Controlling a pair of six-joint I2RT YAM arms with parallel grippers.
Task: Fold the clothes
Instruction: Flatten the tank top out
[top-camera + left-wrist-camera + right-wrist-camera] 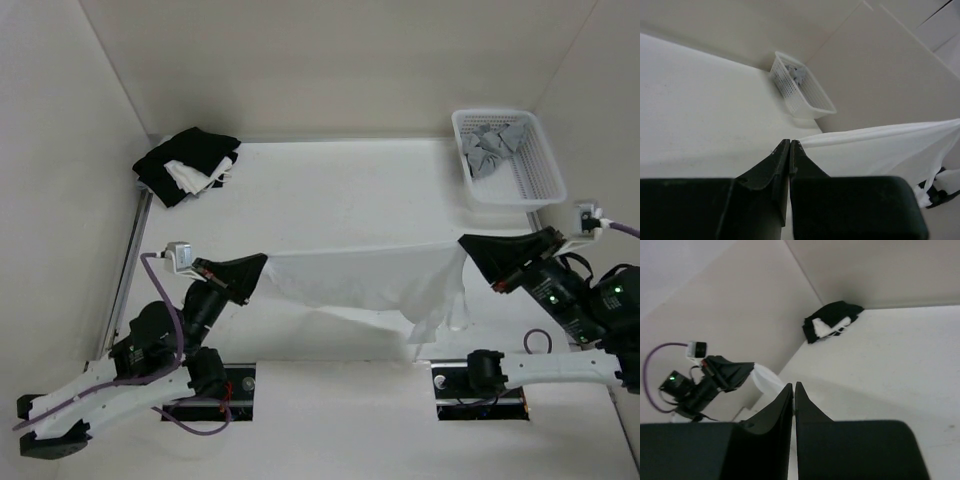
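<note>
I hold the camisole (pixel 360 275) stretched taut between left gripper (pixel 262 268) and right gripper (pixel 466 246), both pinched shut on its edge, presumably smoothing it for folding.

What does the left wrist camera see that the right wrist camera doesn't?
Only the left wrist camera sees the white basket with grey cloths inside. Only the right wrist camera sees the black-and-white pile of clothes in the corner. Both see the white top and the table. Each also sees its own gripper pinched shut: the left gripper and the right gripper.
</note>
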